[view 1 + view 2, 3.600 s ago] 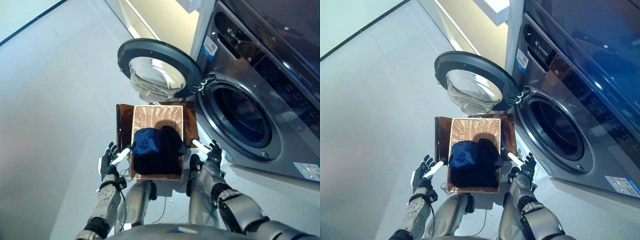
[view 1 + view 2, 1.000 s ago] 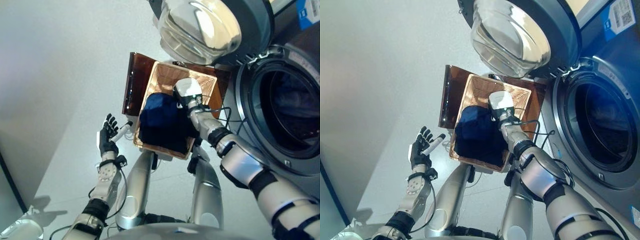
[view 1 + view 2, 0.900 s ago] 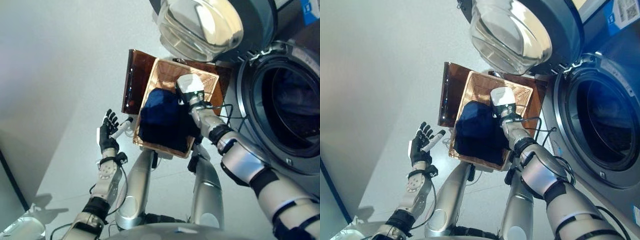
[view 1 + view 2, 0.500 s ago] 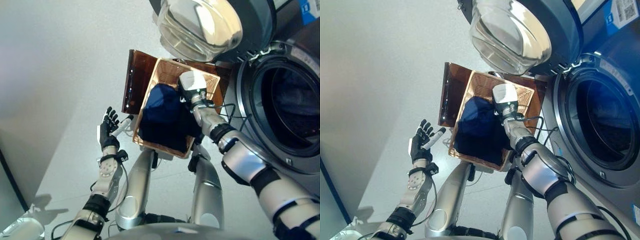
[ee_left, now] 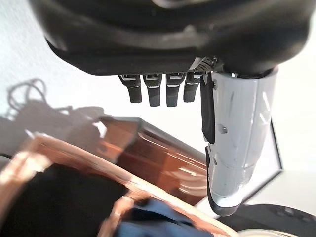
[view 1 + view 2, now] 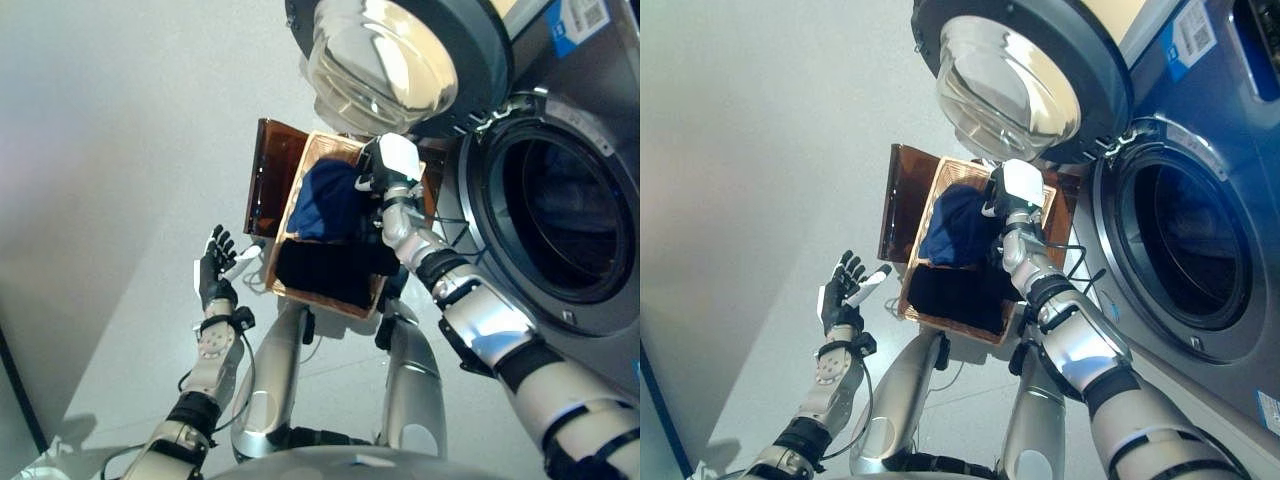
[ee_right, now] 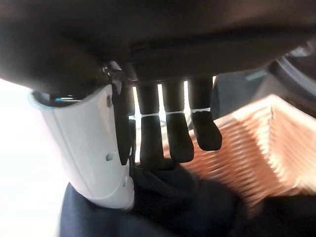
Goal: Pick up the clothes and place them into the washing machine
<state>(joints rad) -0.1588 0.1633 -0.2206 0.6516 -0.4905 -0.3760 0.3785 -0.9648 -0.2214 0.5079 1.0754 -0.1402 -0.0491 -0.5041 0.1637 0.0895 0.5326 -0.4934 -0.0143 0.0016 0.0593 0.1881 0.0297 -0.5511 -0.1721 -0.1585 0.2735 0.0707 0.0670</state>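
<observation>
A wicker basket [image 6: 332,150] stands in front of me. My right hand [image 6: 386,170] is over its far end, thumb and fingers [image 7: 173,136] shut on a dark blue garment [image 6: 325,198] that is bunched and lifted off the pile. A black garment [image 6: 320,275] lies in the near half of the basket. The washing machine's drum opening [image 6: 555,215] gapes at the right, and its round door [image 6: 390,60] is swung open beyond the basket. My left hand [image 6: 213,275] is held open over the floor, left of the basket and holding nothing.
The basket rests on a brown stand [image 6: 268,180] that juts out on its left. The open door's glass bowl [image 6: 1005,85] hangs over the basket's far end. Pale grey floor [image 6: 120,150] spreads to the left.
My right hand has moved to the basket's far end and closed on the blue garment. The left hand has stayed where it was. The camera has shifted.
</observation>
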